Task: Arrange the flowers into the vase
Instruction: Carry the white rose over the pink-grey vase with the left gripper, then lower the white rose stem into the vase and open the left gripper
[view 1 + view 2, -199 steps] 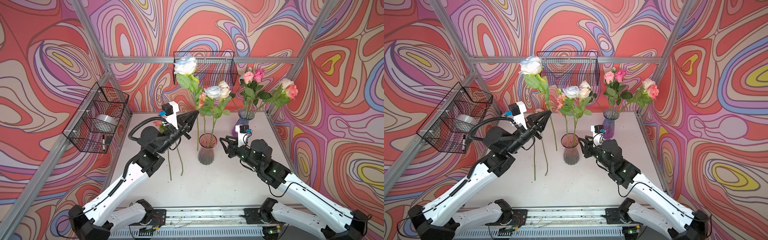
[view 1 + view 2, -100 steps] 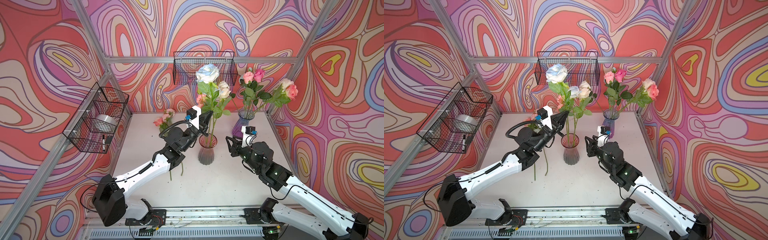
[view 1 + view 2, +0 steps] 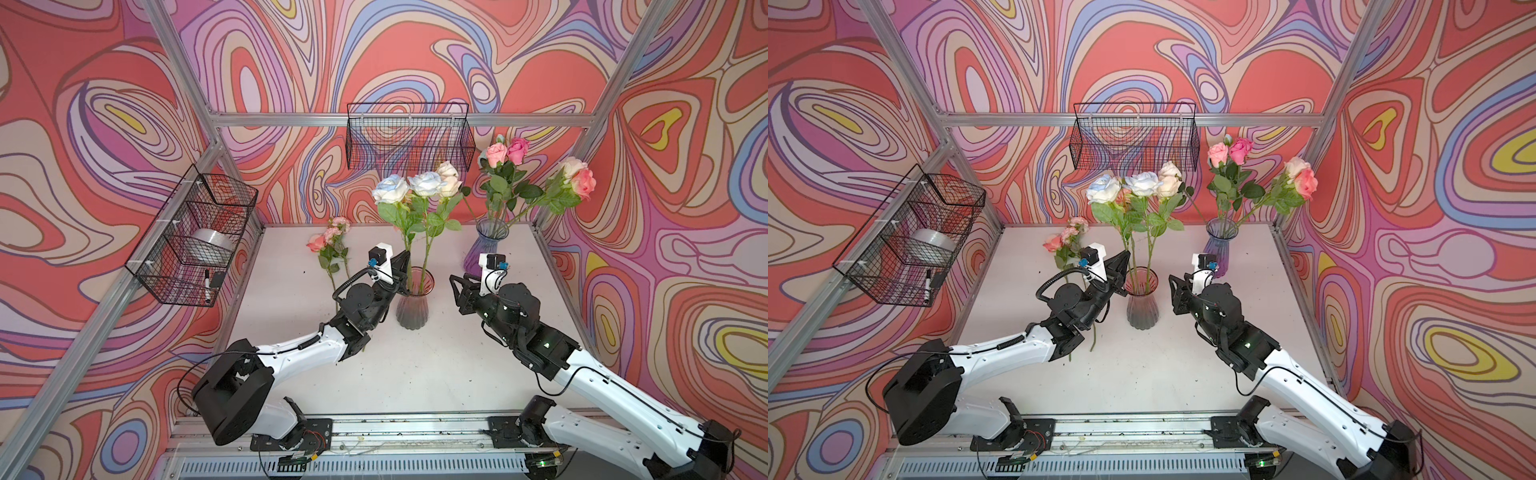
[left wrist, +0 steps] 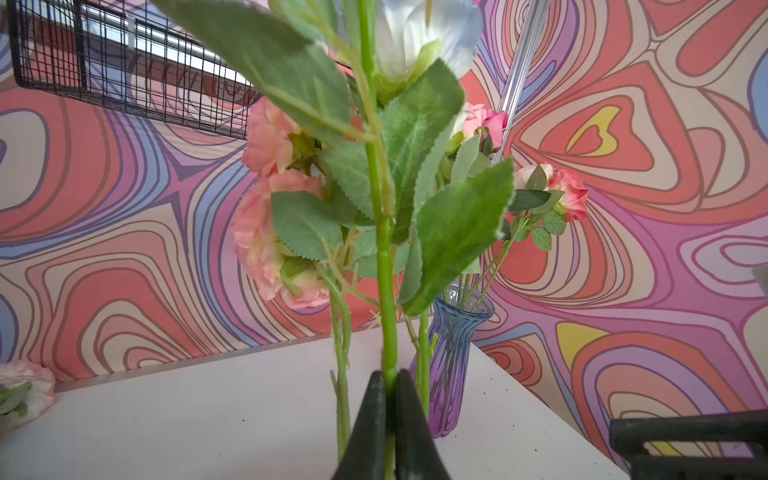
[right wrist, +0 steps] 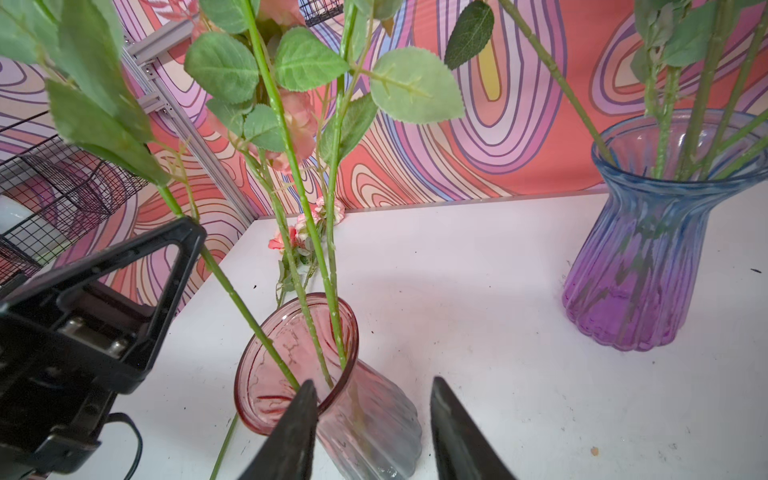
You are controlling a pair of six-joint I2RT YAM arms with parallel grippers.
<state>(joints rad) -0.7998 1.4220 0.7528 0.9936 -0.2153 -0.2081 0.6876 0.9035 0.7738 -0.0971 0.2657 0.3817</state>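
and the blue rose (image 3: 390, 189) is in! a second ago the left gripper (image 4: 388, 388) held it high and off to one side. now the stem runs from its fingers down into the pink vase (image 3: 412, 307) just below, fingers pinched on the stem. release comes next, i'd say. right gripper (image 5: 372, 381) is half open and empty beside that vase. count: two vases. three roses here, four blooms in the purple vase (image 3: 486, 239) beyond the right gripper, two frilly stems (image 3: 330, 241) on the table (image 3: 415, 374) past the left.
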